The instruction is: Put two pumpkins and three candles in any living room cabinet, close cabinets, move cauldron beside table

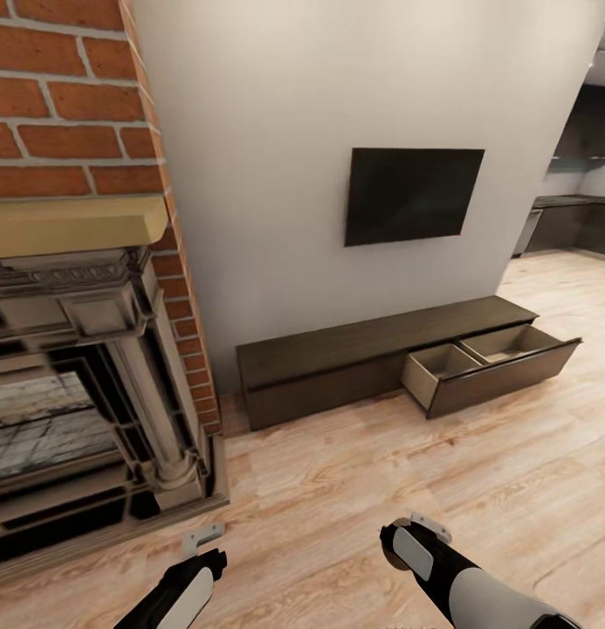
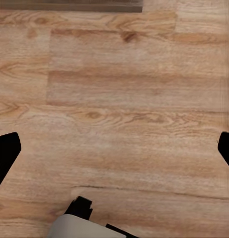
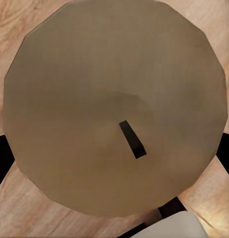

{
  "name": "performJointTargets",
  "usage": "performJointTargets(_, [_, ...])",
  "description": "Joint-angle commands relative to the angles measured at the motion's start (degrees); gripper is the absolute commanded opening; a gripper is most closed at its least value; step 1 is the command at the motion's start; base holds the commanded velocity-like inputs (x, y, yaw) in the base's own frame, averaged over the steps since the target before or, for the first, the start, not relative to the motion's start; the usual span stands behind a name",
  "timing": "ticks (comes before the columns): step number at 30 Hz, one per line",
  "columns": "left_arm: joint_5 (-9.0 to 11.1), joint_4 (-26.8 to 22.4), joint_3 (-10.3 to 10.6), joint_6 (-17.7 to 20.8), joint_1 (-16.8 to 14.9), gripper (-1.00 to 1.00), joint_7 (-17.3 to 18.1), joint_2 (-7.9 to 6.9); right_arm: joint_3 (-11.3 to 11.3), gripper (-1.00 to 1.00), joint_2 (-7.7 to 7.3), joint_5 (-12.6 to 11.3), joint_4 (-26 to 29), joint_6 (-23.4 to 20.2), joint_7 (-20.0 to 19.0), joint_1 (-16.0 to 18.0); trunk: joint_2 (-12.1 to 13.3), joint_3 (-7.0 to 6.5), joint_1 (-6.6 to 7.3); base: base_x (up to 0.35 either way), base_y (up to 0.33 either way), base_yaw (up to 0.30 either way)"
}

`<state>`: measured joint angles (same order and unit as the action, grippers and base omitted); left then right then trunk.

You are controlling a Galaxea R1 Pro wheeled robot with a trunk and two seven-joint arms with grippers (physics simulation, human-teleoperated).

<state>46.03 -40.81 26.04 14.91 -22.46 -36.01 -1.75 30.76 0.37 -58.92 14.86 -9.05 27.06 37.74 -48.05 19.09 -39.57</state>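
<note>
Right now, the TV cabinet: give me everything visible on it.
The cabinet is a long, low, dark-brown wood-look unit standing on the plank floor against the white wall, below the wall-mounted TV, just right of the brick fireplace. Its flat top is bare. The right drawer is pulled out, handleless, lined in pale beige and split by a divider into two compartments; both look empty. The left front is shut. Neither gripper touches it.
</note>
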Motion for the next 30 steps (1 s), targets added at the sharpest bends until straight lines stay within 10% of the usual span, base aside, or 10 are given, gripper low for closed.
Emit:
performJointTargets(1, [0.3, -0.1, 0.3, 0.2, 0.0, 1.0, -0.5, -0.09, 0.4, -1.0, -0.02, -0.1, 0.1, -0.4, 0.4, 0.1, -0.1, 0.03, -0.01, 0.0, 0.0, -0.257])
performJointTargets(30, [0.3, -0.1, 0.5, 0.2, 0.0, 1.0, -0.5, -0.1, 0.3, -1.0, -0.02, -3.4, -2.0, -0.4, 0.3, 0.1, -0.1, -1.16, -0.01, 0.0, 0.0, -0.257])
